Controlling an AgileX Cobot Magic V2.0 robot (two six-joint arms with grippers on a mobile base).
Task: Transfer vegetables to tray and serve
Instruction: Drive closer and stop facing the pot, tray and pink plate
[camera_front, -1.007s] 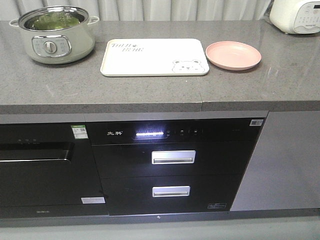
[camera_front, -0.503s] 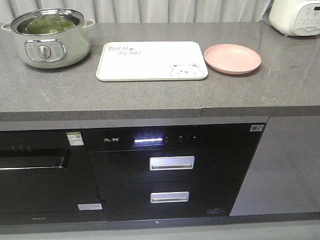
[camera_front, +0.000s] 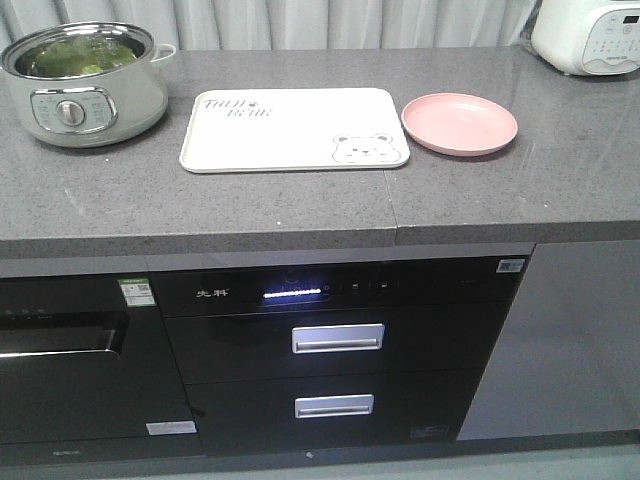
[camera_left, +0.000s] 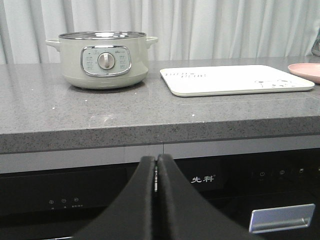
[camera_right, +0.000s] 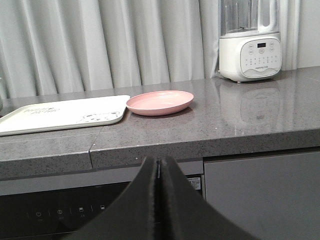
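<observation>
- Two tools, both fully closed: left tool and right tool each have their fingers pressed flat together, nothing gripped.
- In both wrist views the tips show against the dark front under the surface, below its front edge.
- Vegetables: green leaves inside the pot, at the back left corner of the surface. Only the tops are visible from the front; the pot wall hides them in the left wrist view.
- Pot is upright, pale green, steel rim, dial panel facing the front edge.
- Tray lies flat mid-surface, nearer the back edge and apart from the pot to its right. Lettering at its back left corner, bear face at its front right.
- Pink plate is just beside the tray's right edge; can't tell if they touch.
- White blender is at the back right corner.
- Two drawers with silver handles sit under the surface, with a lit strip above them.
</observation>
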